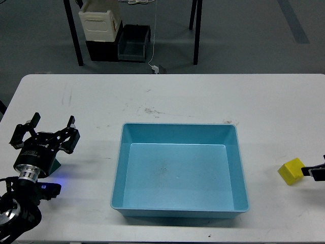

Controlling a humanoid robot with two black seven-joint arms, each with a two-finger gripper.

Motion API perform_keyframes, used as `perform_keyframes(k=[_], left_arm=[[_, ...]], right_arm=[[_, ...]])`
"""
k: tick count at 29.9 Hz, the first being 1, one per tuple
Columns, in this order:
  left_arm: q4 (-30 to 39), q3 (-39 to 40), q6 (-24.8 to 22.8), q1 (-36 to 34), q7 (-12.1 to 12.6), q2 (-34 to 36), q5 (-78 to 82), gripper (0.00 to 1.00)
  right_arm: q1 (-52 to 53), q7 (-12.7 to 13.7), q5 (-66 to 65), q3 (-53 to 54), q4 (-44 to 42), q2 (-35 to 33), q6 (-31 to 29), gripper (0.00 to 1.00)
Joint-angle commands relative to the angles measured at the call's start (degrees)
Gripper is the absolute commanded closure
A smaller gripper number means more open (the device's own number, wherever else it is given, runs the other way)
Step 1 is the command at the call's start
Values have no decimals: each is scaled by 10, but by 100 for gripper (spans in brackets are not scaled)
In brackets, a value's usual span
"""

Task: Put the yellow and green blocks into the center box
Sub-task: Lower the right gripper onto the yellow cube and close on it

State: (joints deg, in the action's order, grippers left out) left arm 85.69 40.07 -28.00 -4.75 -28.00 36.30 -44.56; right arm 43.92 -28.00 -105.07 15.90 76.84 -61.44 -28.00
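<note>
Fingers of the left gripper (48, 130) stand spread wide above the white table (167, 99) at its left side, with a small dark green block (55, 166) partly hidden beneath the wrist. Mid-table sits the light blue tray (120, 152), nothing inside it. Far right, the yellow block (291, 171) rests on the table, touched by the right gripper (314, 172); whether that gripper pinches it cannot be told.

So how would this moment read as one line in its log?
left gripper: open, empty | small yellow cube: on table, at right gripper | light blue plastic tray: empty | green cube: partly hidden
</note>
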Motion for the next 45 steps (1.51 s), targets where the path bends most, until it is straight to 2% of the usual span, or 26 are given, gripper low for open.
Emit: perform_keyframes(k=[1, 19, 32, 33, 36, 40, 43, 45], left_arm=[[0, 0, 0, 0, 0, -1, 0, 0], [-9, 0, 0, 0, 0, -3, 0, 0], [-9, 0, 0, 0, 0, -4, 0, 0], [-9, 0, 0, 0, 0, -3, 0, 0], [-9, 0, 0, 0, 0, -4, 0, 0], [-12, 0, 0, 0, 0, -4, 0, 0], [-15, 0, 0, 0, 0, -4, 0, 0], [-15, 0, 0, 0, 0, -5, -1, 0]], right_arm=[[0, 0, 0, -1, -6, 11, 0, 0], [1, 0, 0, -16, -62, 77, 0, 0], [29, 0, 0, -68, -73, 82, 0, 5], [30, 0, 0, -68, -74, 82, 0, 6], [30, 0, 0, -68, -85, 83, 0, 27], [28, 0, -1, -69, -101, 96, 0, 40], [30, 0, -1, -68, -113, 101, 0, 58], [31, 0, -1, -67, -119, 106, 0, 66]])
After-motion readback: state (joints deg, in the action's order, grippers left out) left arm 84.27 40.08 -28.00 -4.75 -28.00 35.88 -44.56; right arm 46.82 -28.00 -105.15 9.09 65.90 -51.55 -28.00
